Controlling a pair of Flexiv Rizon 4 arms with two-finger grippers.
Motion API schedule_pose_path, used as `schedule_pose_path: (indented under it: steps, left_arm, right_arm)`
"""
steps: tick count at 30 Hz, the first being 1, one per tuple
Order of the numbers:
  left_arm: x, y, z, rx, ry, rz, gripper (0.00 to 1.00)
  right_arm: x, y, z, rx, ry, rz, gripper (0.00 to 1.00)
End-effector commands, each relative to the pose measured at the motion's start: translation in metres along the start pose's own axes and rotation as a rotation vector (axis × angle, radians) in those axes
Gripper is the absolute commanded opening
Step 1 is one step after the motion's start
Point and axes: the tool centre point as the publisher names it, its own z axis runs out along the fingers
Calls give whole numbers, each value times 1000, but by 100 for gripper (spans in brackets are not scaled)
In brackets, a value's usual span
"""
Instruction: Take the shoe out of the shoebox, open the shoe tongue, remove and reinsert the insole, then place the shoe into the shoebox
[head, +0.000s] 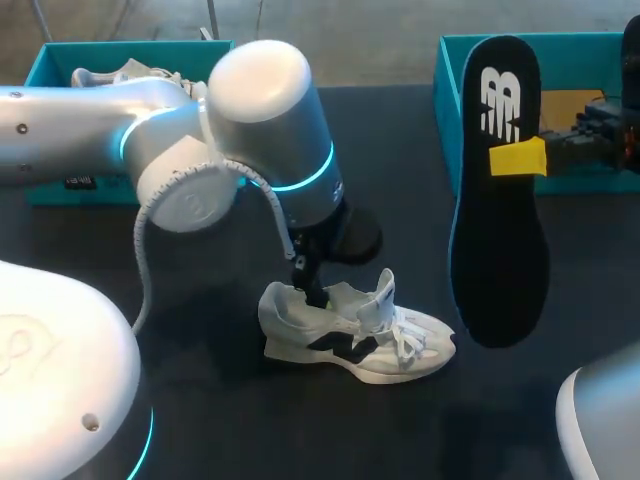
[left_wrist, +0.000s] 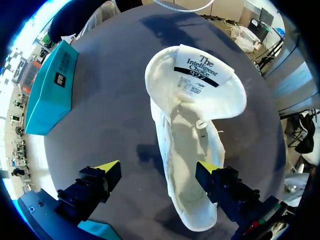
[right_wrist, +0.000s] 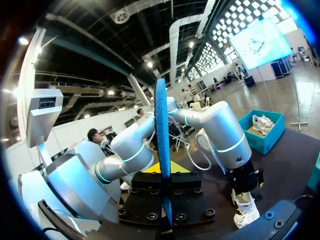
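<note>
Insole (head: 497, 200) clamped in right gripper (head: 518, 158); left arm (head: 150, 130) reaches over shoe (head: 360, 335) opening

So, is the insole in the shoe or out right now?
Out. The right claw holds the black insole in the air, apart from the white shoe on the table.

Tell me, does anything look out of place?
Only the black insole, out of the white shoe and held in the air by the right tool. The shoe lies on the table, tongue pulled open.
</note>
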Motion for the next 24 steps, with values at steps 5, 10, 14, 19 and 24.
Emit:
schedule_pose_path:
  steps: [5, 10, 14, 19, 24]
  left_arm:
    - [-8, -5, 17, 0, 9, 0, 100]
    - [-10, -6, 40, 4, 23, -37, 80]
    - [-10, -8, 45, 0, 28, -41, 76]
    - [-9, -9, 50, -2, 35, -44, 55]
    - [-9, -10, 54, -4, 44, -48, 46]
  right_arm:
    - [-3, 4, 2, 8, 4, 2, 0]
    - [-3, 4, 2, 8, 4, 2, 0]
    - [-3, 4, 2, 8, 4, 2, 0]
    - [-3, 4, 2, 8, 4, 2, 0]
    - [-3, 4, 2, 8, 4, 2, 0]
